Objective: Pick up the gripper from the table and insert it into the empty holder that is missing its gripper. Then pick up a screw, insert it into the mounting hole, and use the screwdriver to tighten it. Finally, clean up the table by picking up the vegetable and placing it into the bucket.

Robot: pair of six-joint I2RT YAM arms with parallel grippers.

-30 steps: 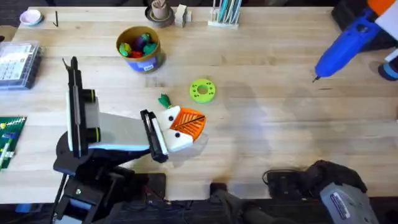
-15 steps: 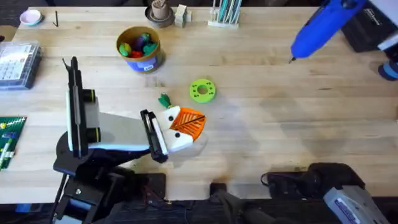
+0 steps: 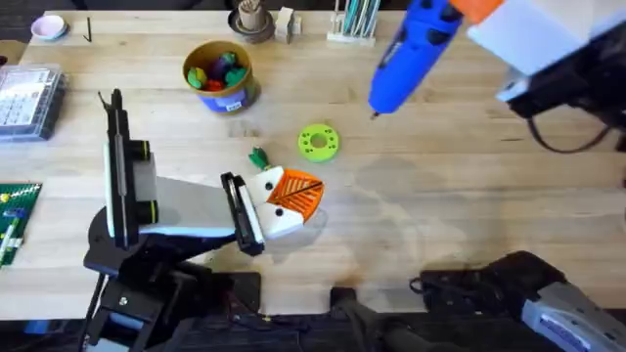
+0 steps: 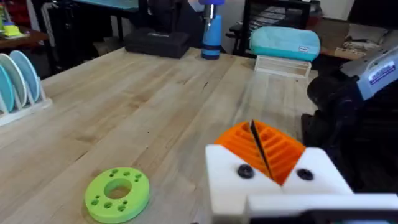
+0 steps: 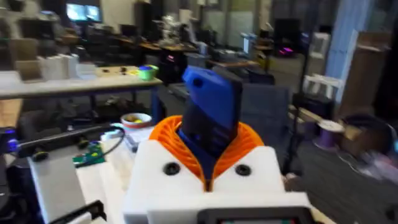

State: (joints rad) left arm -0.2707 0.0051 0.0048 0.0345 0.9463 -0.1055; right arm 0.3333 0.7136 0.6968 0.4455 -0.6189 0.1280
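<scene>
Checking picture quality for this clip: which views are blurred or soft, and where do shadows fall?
Overhead: the screwdriver and right pincer, close under the camera, look large and soft; faint shadows lie on the table below them. Right wrist: background smeared, screwdriver body fairly sharp. Left wrist: the green disc is crisp.
</scene>
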